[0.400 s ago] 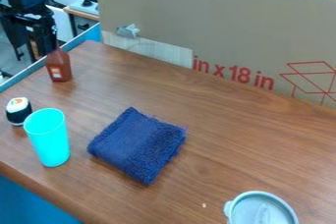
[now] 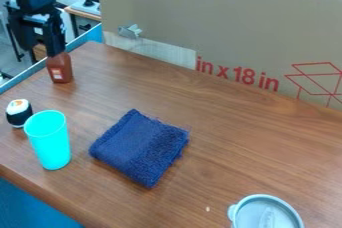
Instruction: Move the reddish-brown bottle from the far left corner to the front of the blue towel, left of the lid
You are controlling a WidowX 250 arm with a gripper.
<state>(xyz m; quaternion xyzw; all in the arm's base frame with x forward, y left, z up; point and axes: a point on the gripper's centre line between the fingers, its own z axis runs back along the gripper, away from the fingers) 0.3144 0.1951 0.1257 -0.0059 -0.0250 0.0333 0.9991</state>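
The black gripper [image 2: 41, 51] hangs at the upper left, open, its two fingers apart with background showing between them. Its right finger overlaps the top of a brown bottle [image 2: 60, 69] that stands upright near the table's far left corner; whether they touch I cannot tell. Nearer the front, a sushi roll [image 2: 19, 114] with a black band sits beside a tall cyan cup [image 2: 50, 144], which is upright. A folded dark blue cloth [image 2: 141, 147] lies to the right of the cup.
At the bottom right is a pale lidded container [image 2: 266, 214] with a small tab. A large cardboard sheet [image 2: 220, 27] stands along the back of the wooden table [image 2: 267, 147]. Blue edging runs along the table's left side.
The arm and gripper have shifted slightly to the right in the view, and the right finger now covers more of the bottle's top. The objects on the table have stayed put.
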